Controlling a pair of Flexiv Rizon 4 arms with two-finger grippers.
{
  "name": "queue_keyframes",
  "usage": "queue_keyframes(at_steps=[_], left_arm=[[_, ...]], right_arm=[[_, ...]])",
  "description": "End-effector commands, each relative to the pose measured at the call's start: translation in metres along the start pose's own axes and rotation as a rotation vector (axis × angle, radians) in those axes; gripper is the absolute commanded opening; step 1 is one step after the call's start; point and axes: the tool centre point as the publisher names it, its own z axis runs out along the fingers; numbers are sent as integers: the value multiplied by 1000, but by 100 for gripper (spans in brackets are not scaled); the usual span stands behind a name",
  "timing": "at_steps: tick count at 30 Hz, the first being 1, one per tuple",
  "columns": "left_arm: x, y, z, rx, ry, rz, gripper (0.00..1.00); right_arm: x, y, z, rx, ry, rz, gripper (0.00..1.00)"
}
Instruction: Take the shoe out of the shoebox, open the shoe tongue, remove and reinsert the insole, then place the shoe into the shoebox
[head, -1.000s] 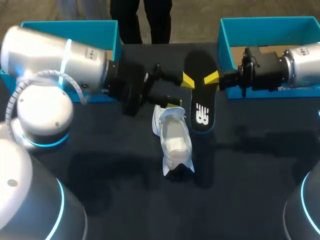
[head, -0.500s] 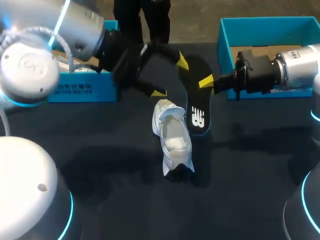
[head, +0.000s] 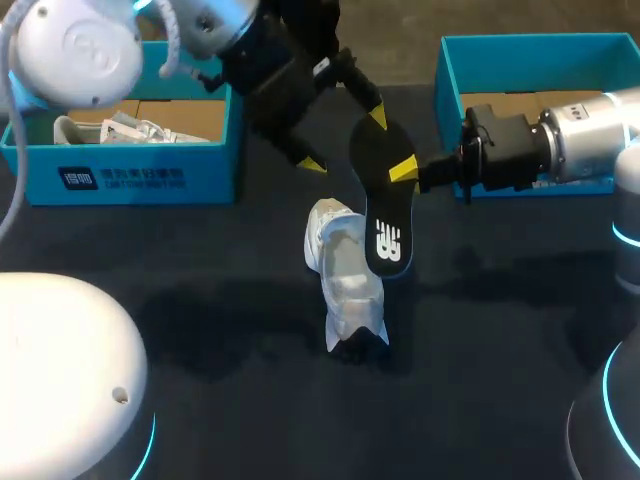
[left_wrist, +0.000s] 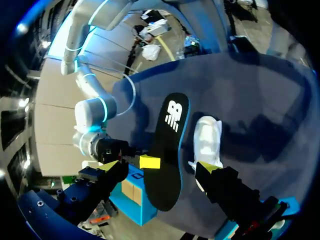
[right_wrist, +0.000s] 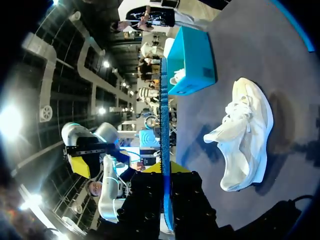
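Note:
My right gripper (head: 408, 172) is shut on the edge of the black insole (head: 384, 205), which hangs tilted above the table with its heel end near the white shoe (head: 345, 278). The shoe lies on the dark table, its opening facing up. My left gripper (head: 345, 142) hovers open behind the insole's toe end. In the left wrist view the insole (left_wrist: 167, 150) lies between the spread fingers of the left gripper (left_wrist: 160, 170) without being touched, and the shoe (left_wrist: 207, 140) is beside it. The right wrist view shows the insole (right_wrist: 164, 145) edge-on in the right gripper (right_wrist: 167, 182), with the shoe (right_wrist: 245, 135) beyond.
A teal shoebox (head: 130, 175) at the back left holds another white shoe (head: 120, 130). A second teal shoebox (head: 450, 70) stands at the back right, behind my right arm. The left box (right_wrist: 190, 62) also shows in the right wrist view.
My left gripper opened wide and drew back and up, away from the insole. My right gripper moved the insole only a little, and its heel end still hangs near the shoe.

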Motion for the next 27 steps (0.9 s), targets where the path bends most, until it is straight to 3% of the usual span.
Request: queue_keyframes(at_steps=[1, 11, 27], left_arm=[[-8, 9, 3, 3, 473, 32, 100], [-5, 14, 8, 6, 620, 91, 100], [-16, 24, 14, -32, 583, 106, 100]], right_arm=[[-1, 2, 3, 11, -8, -1, 0], [0, 5, 7, 33, -49, -17, 0], [-1, 8, 10, 35, -36, -22, 0]])
